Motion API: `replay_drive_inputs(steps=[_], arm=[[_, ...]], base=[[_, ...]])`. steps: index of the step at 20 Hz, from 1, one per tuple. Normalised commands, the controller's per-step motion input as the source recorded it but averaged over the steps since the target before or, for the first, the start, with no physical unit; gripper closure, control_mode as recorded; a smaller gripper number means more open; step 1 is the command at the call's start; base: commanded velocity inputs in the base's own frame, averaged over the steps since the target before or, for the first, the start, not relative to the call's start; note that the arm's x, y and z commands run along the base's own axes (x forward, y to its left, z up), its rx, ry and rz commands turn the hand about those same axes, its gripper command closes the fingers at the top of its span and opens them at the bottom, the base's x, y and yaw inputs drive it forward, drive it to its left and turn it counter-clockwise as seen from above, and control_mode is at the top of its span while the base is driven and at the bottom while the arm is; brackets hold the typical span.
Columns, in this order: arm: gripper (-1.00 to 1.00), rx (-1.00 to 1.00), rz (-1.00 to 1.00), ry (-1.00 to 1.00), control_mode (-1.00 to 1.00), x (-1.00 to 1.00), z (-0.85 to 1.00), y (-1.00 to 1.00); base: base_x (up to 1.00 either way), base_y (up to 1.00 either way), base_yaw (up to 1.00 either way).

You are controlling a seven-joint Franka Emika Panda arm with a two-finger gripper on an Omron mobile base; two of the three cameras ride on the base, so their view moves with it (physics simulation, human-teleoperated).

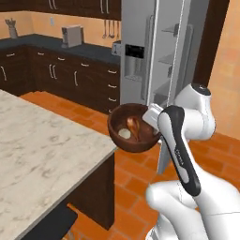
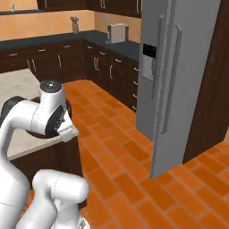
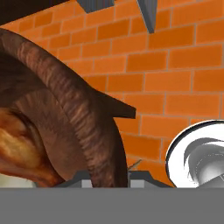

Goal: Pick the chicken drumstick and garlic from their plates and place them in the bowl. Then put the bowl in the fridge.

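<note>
Dark brown and glossy, the bowl (image 1: 133,129) hangs in mid-air at the centre of the left base view, just past the corner of the marble counter (image 1: 42,154) and above the orange brick floor (image 1: 136,187). Its mouth tips toward the camera, showing the garlic (image 1: 124,133) low on the left of its hollow and the chicken drumstick (image 1: 134,125) beside it, standing steeply with its long axis running up and down the frame. The gripper (image 1: 153,118) is clamped on the bowl's right rim; in the hand view the wall of the bowl passes between the two finger tips at the bottom. Behind the bowl, upper centre, stands the grey fridge (image 1: 140,51), one door swung open on glass shelves. Dark cabinets (image 1: 70,75) line the upper left. The open door's edge stands just right of the bowl.
</note>
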Motion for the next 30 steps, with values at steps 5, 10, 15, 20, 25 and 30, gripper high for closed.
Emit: replay_drive_inputs(steps=[5,10,15,20,25,30], arm=[[1.0,0.0,0.0,0.0,1.0,0.0,0.0,0.0],[1.0,0.0,0.0,0.0,1.0,0.0,0.0,0.0],[1.0,0.0,0.0,0.0,1.0,0.0,0.0,0.0],[1.0,0.0,0.0,0.0,1.0,0.0,0.0,0.0],[1.0,0.0,0.0,0.0,1.0,0.0,0.0,0.0],[1.0,0.0,0.0,0.0,1.0,0.0,0.0,0.0]], base=[[0.98,-1.0,0.12],[1.0,-0.56,0.34],[1.0,-0.11,0.6],[1.0,-0.38,0.3],[1.0,-0.08,0.13],[1.0,-0.09,0.14]])
